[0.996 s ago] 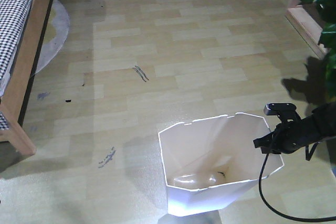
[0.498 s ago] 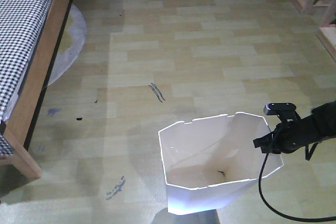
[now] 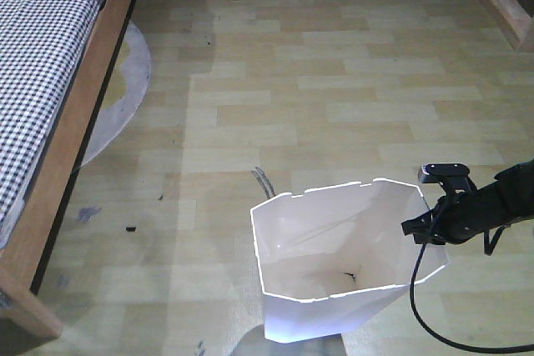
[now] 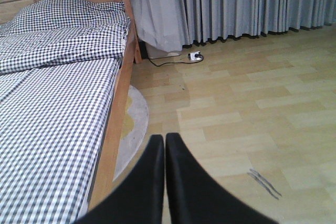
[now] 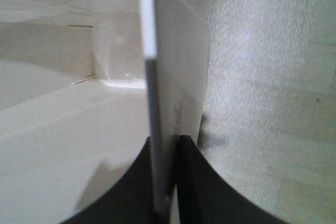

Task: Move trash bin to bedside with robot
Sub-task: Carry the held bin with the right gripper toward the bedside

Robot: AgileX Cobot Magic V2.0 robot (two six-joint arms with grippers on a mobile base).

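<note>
Two hands: the right hand [image 3: 420, 227] pinches the right wall of the trash bin [image 3: 334, 243]; the left hand [image 4: 165, 148] is pressed together, empty. The bin is held up off the floor [image 3: 350, 81], well apart from the bed [image 3: 58, 47]. Mid-transport, I'd say; next it needs bringing leftward alongside the bed.

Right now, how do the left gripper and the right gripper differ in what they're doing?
The left gripper is shut on nothing; the right gripper is shut on the wall of the trash bin. The left gripper points over bare floor beside the bed; the right gripper sits at the bin's rim, one finger inside, one outside. Both have slim black fingers.
</note>
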